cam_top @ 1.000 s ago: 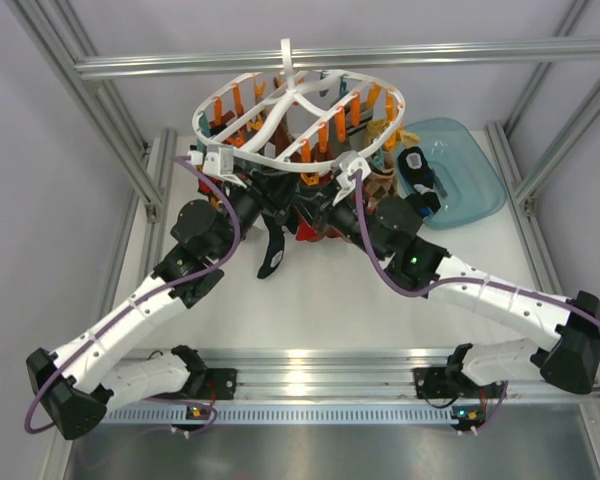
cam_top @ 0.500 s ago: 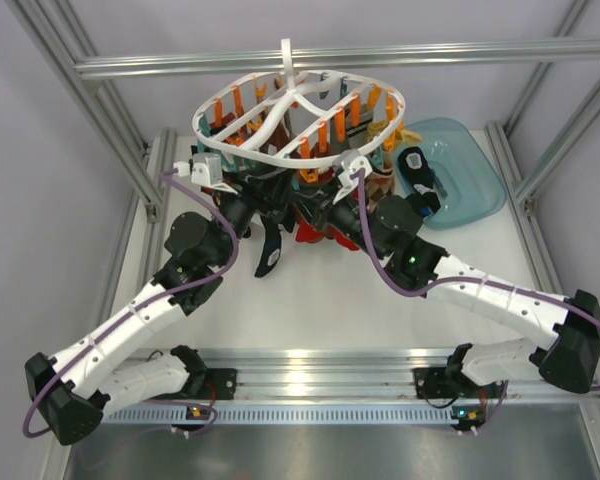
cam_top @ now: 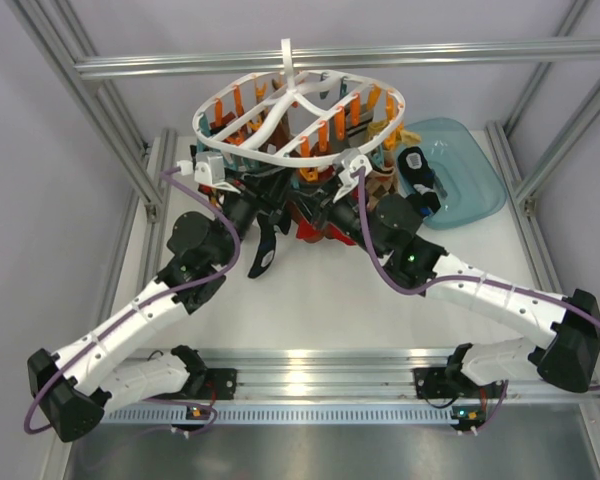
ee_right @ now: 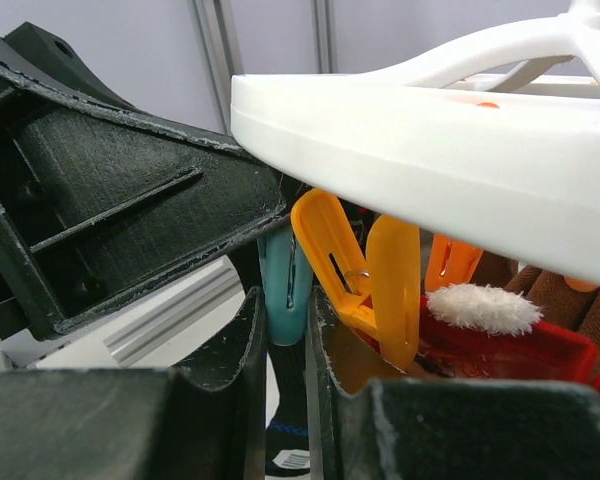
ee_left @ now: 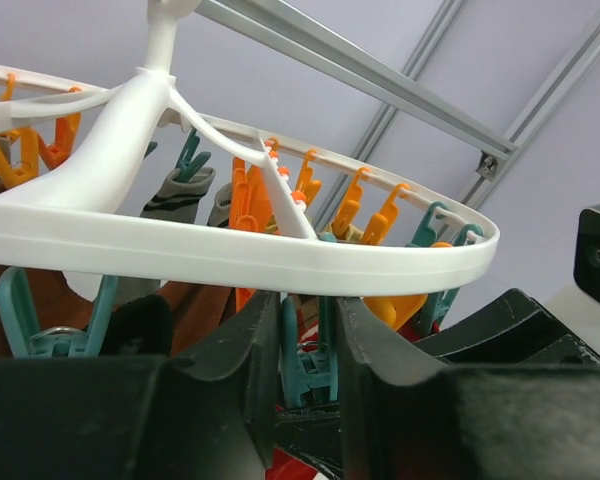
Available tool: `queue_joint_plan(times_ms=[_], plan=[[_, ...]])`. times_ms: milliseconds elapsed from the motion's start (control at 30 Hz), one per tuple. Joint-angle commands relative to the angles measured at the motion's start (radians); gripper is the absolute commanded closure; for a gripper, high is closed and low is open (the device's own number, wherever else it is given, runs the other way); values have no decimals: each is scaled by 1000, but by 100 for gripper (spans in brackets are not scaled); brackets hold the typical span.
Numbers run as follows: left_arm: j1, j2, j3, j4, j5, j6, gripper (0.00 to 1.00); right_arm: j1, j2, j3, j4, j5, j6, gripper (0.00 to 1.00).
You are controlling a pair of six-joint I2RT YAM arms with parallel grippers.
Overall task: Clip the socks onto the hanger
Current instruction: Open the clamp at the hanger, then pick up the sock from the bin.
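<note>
Clipping stage, and how it may fail.
Above the middle of the counter [cam_top: 320,300] the dark sock [cam_top: 262,250] dangles between the arms. The right gripper [ee_right: 287,320] is clenched on a teal clip [ee_right: 285,275]; the left gripper [ee_left: 306,335] stands narrow about a clip, its grip impossible to tell. Probable failures: the sock slips from the clip's mouth and drops, or a push sets the hanger [ee_right: 430,150] swinging.

At the far right corner of the white desk [cam_top: 320,300] sits 1 translucent teal plastic tub [cam_top: 477,190]. A silver aluminium bar [cam_top: 460,52] crosses overhead, and slanted posts of the same frame stand at either side. Close before me I see a red fabric piece with white fluffy trim [ee_right: 520,350], with brown ribbed cloth [ee_right: 570,300] just behind it.
</note>
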Motion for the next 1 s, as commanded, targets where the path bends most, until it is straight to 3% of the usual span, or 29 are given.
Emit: queue_joint_plan(times_ms=[0, 100, 167, 200, 233, 333, 433, 633, 800, 967], plan=[[9, 16, 61, 54, -45, -31, 79, -2, -8, 7, 6, -56, 5, 100], [11, 21, 77, 5, -47, -53, 91, -2, -12, 8, -17, -58, 0, 100], [15, 24, 91, -26, -45, -73, 100, -2, -20, 2, -30, -59, 3, 88], [18, 25, 94, -42, -45, -80, 100, -2, -27, -2, -36, -61, 2, 82], [18, 25, 100, -64, -42, -88, 100, -2, -35, -7, -54, -64, -1, 69], [22, 25, 101, -92, -34, -91, 100, -2, -72, -33, -106, -84, -23, 50], [22, 28, 104, -96, -30, -85, 100, -2, -138, -94, -157, -165, -61, 45], [23, 35, 101, -99, -8, -80, 100, -4, -271, -160, -278, -156, -122, 42], [25, 30, 95, -105, -5, -99, 100, -39, -365, -203, -401, -96, -37, 51], [26, 35, 84, -105, 13, -110, 100, -264, -397, -210, -521, -81, 94, 58]])
